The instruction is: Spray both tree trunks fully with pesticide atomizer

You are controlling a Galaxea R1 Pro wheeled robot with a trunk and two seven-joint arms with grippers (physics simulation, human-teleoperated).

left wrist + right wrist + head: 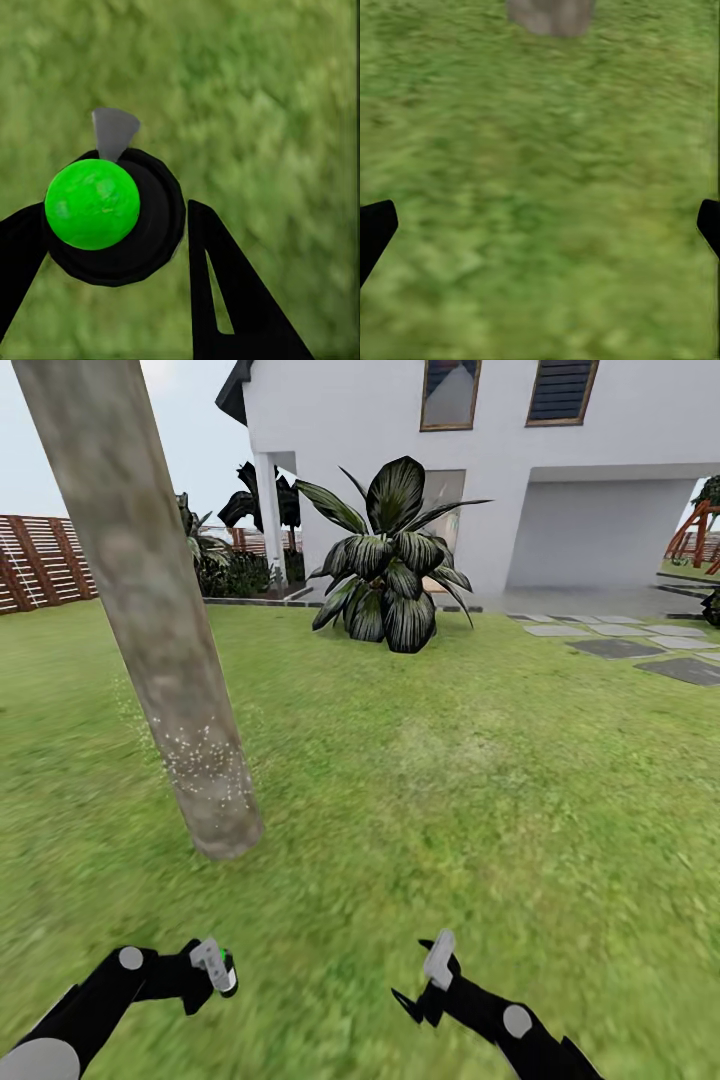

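Head view: left gripper [212,970] clamped on pesticide atomizer [226,971] low above lawn [450,780]; right gripper [425,985] spread wide apart. White pesticide specks [205,765] dot tree trunk [150,610] near base, ahead left.

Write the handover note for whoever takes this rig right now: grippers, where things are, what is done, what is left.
Left gripper: shut on the atomizer, black body with green cap, held low over the lawn.
Right gripper: open, holding nothing, fingers spread over grass.
Tree trunk: ahead and to the left, leaning, base close to the left arm.
Done: atomizer picked up; white pesticide specks dot the lower trunk near its base.
Left: the trunk above that patch looks bare, so keep spraying upward and around it. Then drive to the second tree and cover its trunk too.
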